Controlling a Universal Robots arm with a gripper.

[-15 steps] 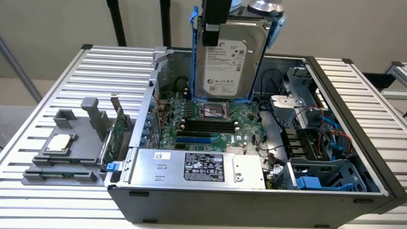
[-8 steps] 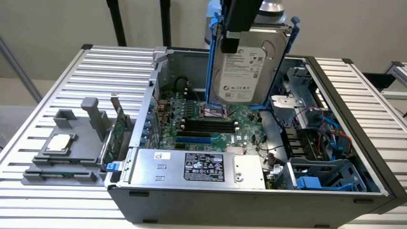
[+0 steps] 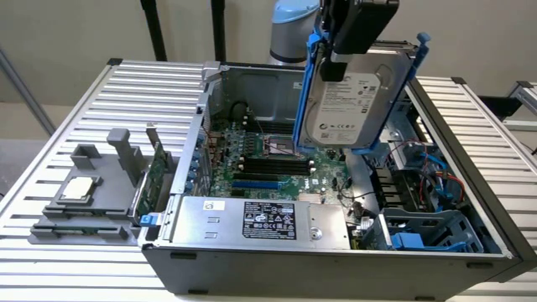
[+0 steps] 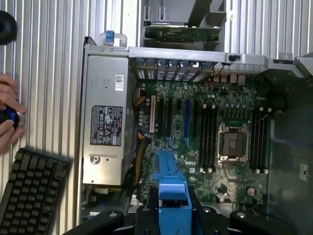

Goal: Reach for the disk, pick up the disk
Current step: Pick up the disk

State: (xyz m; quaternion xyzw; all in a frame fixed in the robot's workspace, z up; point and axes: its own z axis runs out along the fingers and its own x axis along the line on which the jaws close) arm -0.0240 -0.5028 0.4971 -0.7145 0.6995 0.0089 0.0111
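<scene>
gripper [image 3: 340, 60]: one, clamped on the disk
disk [image 3: 348, 104]: one, hanging upright above the open computer case [image 3: 470, 207], blue bracket [image 4: 171, 196] around it
power supply [image 3: 260, 220]: one, inside the case
chip [image 3: 80, 187]: one, on grey stand
keyboard [image 4: 32, 191]: one
hand [image 4: 10, 117]: one, beside keyboard

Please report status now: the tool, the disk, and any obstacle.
Tool shut on the disk, blue bracket clamped. Disk hanging upright, clear above the open computer case. Motherboard directly below. A hand beside a keyboard, outside the case.
</scene>
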